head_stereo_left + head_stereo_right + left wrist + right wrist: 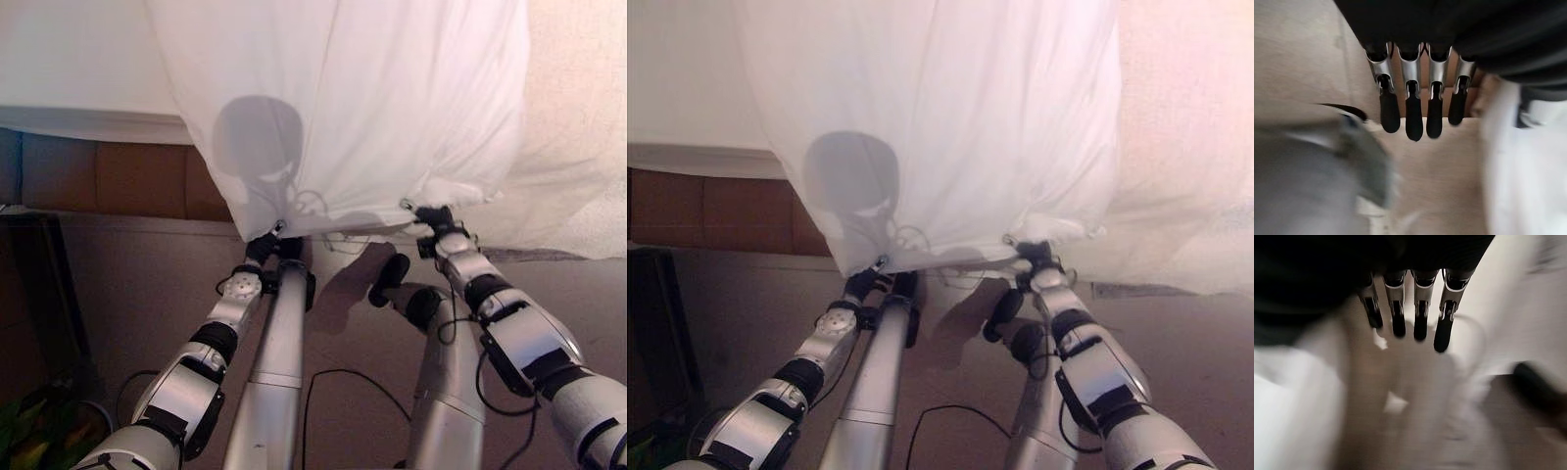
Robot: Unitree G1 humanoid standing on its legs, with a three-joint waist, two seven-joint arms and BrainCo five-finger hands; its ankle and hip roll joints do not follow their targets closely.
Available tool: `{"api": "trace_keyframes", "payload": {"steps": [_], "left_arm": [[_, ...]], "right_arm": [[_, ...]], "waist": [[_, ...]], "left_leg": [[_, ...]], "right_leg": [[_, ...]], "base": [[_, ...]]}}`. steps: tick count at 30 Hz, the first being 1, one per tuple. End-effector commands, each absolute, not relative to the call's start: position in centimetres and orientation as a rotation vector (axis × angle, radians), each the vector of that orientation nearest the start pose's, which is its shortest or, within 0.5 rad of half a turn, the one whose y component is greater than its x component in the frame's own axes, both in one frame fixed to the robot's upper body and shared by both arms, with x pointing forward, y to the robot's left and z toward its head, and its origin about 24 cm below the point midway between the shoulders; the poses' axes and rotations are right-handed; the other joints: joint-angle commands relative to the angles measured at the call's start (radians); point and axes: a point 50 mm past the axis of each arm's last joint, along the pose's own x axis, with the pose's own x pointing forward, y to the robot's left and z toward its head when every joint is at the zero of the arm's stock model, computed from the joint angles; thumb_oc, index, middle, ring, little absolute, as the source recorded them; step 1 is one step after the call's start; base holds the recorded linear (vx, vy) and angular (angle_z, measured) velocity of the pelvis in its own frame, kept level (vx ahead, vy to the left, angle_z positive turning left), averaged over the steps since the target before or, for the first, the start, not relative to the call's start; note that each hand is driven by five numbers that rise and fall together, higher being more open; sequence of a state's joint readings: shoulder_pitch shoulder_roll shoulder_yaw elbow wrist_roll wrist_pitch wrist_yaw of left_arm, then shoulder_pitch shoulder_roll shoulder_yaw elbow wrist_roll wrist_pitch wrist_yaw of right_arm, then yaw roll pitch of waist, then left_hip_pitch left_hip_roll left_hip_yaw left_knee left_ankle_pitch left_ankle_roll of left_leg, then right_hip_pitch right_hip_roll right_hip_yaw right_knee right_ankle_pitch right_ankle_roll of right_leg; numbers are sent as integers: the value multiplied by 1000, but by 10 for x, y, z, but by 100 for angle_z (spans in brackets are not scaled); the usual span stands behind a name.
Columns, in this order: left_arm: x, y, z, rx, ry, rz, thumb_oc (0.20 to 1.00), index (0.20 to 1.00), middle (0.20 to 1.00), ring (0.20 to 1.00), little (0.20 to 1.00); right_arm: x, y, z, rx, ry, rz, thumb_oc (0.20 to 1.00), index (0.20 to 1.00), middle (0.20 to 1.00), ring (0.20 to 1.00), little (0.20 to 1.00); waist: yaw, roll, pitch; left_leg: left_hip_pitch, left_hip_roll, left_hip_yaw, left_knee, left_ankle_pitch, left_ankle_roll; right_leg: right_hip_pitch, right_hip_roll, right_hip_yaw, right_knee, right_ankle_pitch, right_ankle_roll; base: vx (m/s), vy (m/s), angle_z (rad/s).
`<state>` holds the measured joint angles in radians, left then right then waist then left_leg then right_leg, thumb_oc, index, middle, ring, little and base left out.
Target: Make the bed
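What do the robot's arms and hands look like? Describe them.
Both arms are silver-grey metal segments joined by black bands, with thin black cables looping beside them. The left hand and right hand each carry a dark ribbed cover and a row of silver fingers with dark rounded tips.

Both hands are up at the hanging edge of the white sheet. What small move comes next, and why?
Probably open both hands and let go of the hem. The left hand and right hand sit right at the lower edge of the white sheet, which hangs off the bed. In the wrist views the fingers look straight, so the grip appears to be opening already.
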<state>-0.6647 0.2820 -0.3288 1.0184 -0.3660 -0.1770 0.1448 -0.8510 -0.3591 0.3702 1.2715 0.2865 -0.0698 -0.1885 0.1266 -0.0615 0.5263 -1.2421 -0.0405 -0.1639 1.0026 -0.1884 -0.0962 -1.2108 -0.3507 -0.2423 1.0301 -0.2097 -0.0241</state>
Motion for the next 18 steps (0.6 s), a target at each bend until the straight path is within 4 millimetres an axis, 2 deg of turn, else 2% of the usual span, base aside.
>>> {"api": "trace_keyframes", "payload": {"steps": [1, 3, 4, 10, 14, 17, 18], "left_arm": [[225, 266, -96, 272, 839, 311, 1000, 1000, 1000, 1000, 1000], [206, 266, -108, 272, 894, 302, 1000, 1000, 1000, 1000, 1000], [205, 266, -108, 272, 894, 302, 1000, 1000, 1000, 1000, 1000], [182, 271, -119, 279, 963, 300, 1000, 1000, 1000, 1000, 1000], [174, 285, -118, 318, 984, 334, 1000, 1000, 1000, 1000, 1000], [155, 300, -119, 384, 1019, 427, 1000, 1000, 1000, 1000, 1000], [155, 300, -119, 385, 1019, 427, 1000, 1000, 1000, 1000, 1000]], "right_arm": [[285, -304, -33, -487, 757, -411, 1000, 1000, 1000, 1000, 1000], [261, -310, -52, -518, 843, -396, 1000, 1000, 1000, 1000, 1000], [261, -311, -52, -518, 844, -396, 1000, 1000, 1000, 1000, 1000], [222, -325, -73, -564, 978, -381, 1000, 1000, 1000, 1000, 1000], [218, -330, -73, -556, 978, -417, 1000, 1000, 1000, 1000, 1000], [222, -333, -67, -513, 910, -516, 1000, 1000, 1000, 1000, 1000], [222, -333, -68, -513, 911, -516, 1000, 1000, 1000, 1000, 1000]], "waist": [[-13, 20, -6], [-16, 19, -6], [-16, 19, -6], [-27, 14, -6], [-28, 14, -6], [-30, 14, -6], [-29, 14, -6]], "left_leg": [[-22, -38, 28, -49, 10, 105], [-31, -40, 31, -37, 3, 108], [-31, -40, 31, -36, 3, 108], [-42, -40, 35, -17, -5, 113], [-32, -33, 40, -23, -5, 113], [26, -18, 47, -76, -2, 115], [28, -18, 47, -78, -1, 115]], "right_leg": [[-9, -7, 108, -72, 4, 70], [-19, -7, 115, -61, -3, 66], [-19, -7, 116, -61, -3, 66], [-34, -9, 124, -40, -11, 61], [-26, -10, 124, -49, -5, 64], [27, -5, 108, -107, 18, 79], [29, -4, 107, -109, 19, 79]], "base": [[7, 6, -8], [4, 4, -3], [0, 0, 0], [-6, 5, -1], [-6, -6, 4], [-31, -7, -9], [-53, -6, -16]]}}
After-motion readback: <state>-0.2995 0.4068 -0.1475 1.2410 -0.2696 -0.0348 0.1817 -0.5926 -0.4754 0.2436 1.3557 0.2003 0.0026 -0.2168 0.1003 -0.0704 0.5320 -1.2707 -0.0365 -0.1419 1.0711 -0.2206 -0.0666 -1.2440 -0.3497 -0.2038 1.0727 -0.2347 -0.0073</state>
